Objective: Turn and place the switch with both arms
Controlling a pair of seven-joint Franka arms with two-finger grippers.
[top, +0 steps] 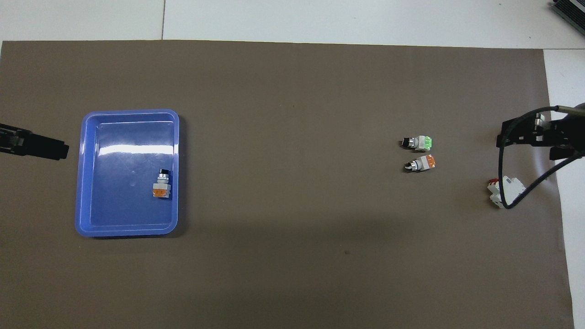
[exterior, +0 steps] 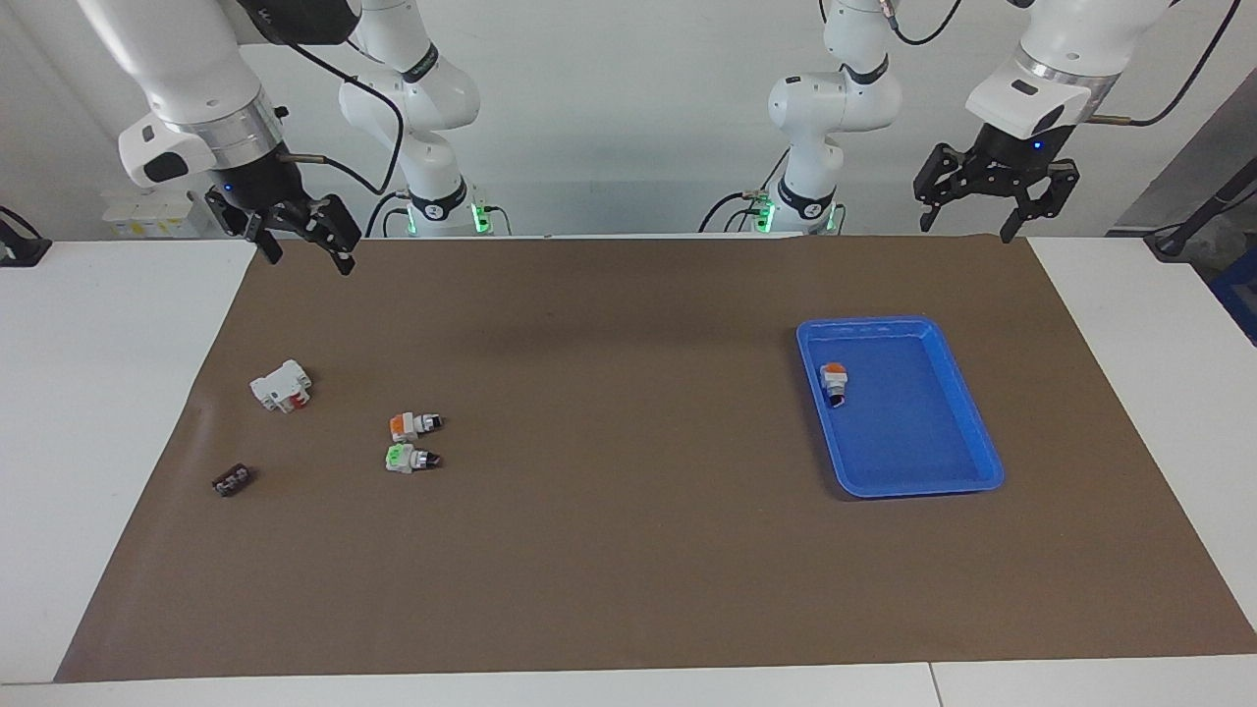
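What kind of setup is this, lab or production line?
Likely a robotics lab bench: two arms, left gripper and right gripper, raised over a brown mat, with loose switches and a blue tray laid out.

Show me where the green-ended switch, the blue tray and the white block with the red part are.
green-ended switch (exterior: 409,459): facing view, on its grey body beside the green block.
blue tray (exterior: 967,420): facing view, on its rim toward the left arm's end.
white block with the red part (exterior: 278,383): facing view, on its white top.

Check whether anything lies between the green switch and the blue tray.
Nothing visible does: bare brown mat lies between the green switch and the blue tray. The orange switch sits beside it, nearer the robots, off that path.
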